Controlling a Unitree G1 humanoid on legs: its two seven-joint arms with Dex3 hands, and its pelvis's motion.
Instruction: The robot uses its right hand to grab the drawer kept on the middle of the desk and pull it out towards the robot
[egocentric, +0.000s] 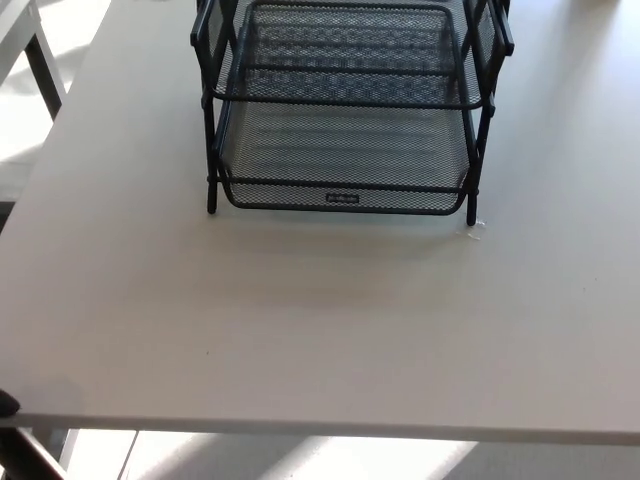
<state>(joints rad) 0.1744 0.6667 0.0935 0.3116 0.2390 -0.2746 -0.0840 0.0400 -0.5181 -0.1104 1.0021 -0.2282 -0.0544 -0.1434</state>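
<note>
**Mesh drawer waits, one hand's tip showing**

Only the head view: a black wire-mesh two-tier desk tray (345, 110) stands mid-worktop (320, 330), far side. Its lower drawer (345, 160) looks light, stiff, springy — best hooked at the front rim (342, 198). Only a dark tip of the left hand shows, at the left edge, so the hands' state cannot be told.

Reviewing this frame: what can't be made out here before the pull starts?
- Head view: the top of the black mesh drawer rack is cut off by the picture's upper edge.
- Head view: only a tip of the left robot hand shows, so the hands' state is unknown.
- Head view: the label on the lower drawer front is too small to read.
</note>
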